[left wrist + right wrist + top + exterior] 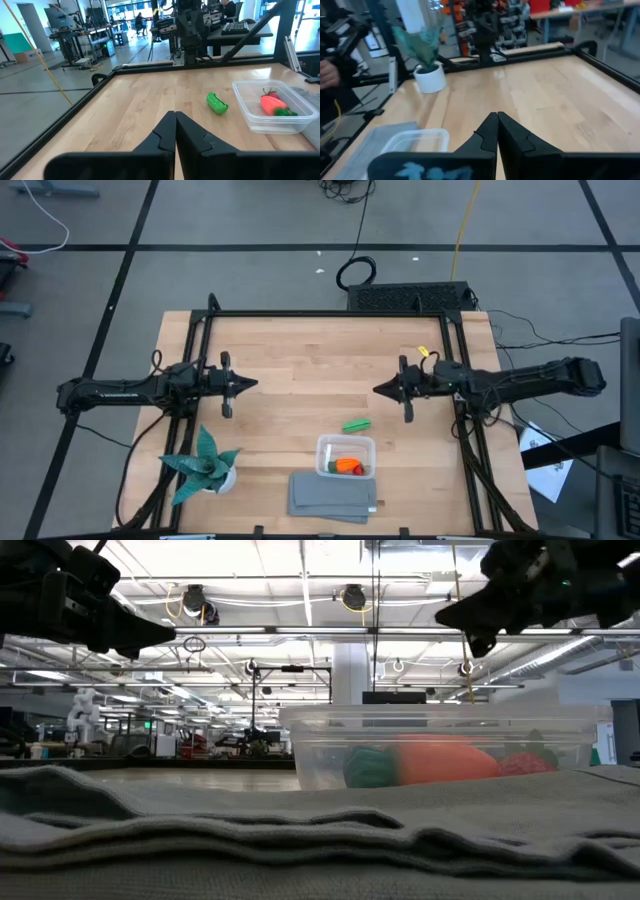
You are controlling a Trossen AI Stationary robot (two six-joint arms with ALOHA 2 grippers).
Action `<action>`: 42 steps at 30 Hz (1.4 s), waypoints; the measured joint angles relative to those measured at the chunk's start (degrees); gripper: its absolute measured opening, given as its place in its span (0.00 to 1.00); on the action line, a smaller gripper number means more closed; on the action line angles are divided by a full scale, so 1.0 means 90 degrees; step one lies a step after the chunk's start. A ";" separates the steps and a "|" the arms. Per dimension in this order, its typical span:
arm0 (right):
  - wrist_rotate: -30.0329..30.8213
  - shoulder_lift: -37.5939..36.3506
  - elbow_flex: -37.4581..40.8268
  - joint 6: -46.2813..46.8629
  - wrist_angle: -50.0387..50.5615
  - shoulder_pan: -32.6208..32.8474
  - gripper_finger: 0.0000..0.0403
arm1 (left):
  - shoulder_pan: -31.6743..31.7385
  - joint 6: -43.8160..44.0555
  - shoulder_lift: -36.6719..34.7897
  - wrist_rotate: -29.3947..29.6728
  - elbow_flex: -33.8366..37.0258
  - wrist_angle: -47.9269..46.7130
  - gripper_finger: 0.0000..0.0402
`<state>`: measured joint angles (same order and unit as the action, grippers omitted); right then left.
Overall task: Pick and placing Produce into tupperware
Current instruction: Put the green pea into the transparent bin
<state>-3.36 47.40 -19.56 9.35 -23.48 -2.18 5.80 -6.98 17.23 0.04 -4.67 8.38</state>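
- Two of three pieces look home already: the orange carrot (349,468) lies inside the tupperware (330,444), and a red berry (270,93) sits just to the right of it, touching or nearly so.
- One piece is left, by my reading: the green pod (356,424) lies out on the tabletop (300,360), just beside the container's far rim, clear of the wall and not touching it.
- From table height, the clear tub shows the carrot's orange body, its green top and the red berry side by side on the floor of the tub.
- The tupperware itself sits near the tabletop's front edge, right against the folded grey cloth (330,498), with the potted plant (208,463) well apart on the left arm's side.
- The left gripper (244,384) hangs above bare wood on its own side, jaws pressed together, nothing held.
- The right gripper (383,389) hovers opposite, jaws likewise closed on nothing, and it is the nearer of the two to the pod.
- My call: the pod's pick and drop is all that remains.
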 joint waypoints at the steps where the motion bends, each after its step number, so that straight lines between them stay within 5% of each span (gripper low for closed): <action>1: -0.0002 0.0088 -0.0123 0.0096 0.0098 -0.0072 0.00 | 0.0000 -0.0001 0.0000 0.0002 0.0000 0.0000 0.01; 8: -0.0179 0.0871 -0.1246 0.0195 0.1600 -0.0493 0.02 | 0.0000 0.0000 0.0000 0.0002 0.0000 0.0005 0.03; 18: -0.1363 0.2061 -0.2433 -0.0044 0.2875 -0.0882 0.18 | 0.0000 -0.0027 0.0000 0.0002 0.0000 0.0002 0.03; 33: -0.1482 0.2967 -0.2690 -0.1257 0.3775 -0.0845 0.54 | -0.0002 0.0098 0.0000 -0.0001 0.0000 -0.0007 0.06; 42: -0.1109 0.3191 -0.2664 -0.1409 0.3780 -0.0730 0.64 | -0.0002 0.0172 0.0000 -0.0001 0.0000 -0.0114 0.06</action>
<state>-13.34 76.11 -43.54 -3.33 10.55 -8.75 5.78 -5.43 17.23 0.03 -4.67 7.35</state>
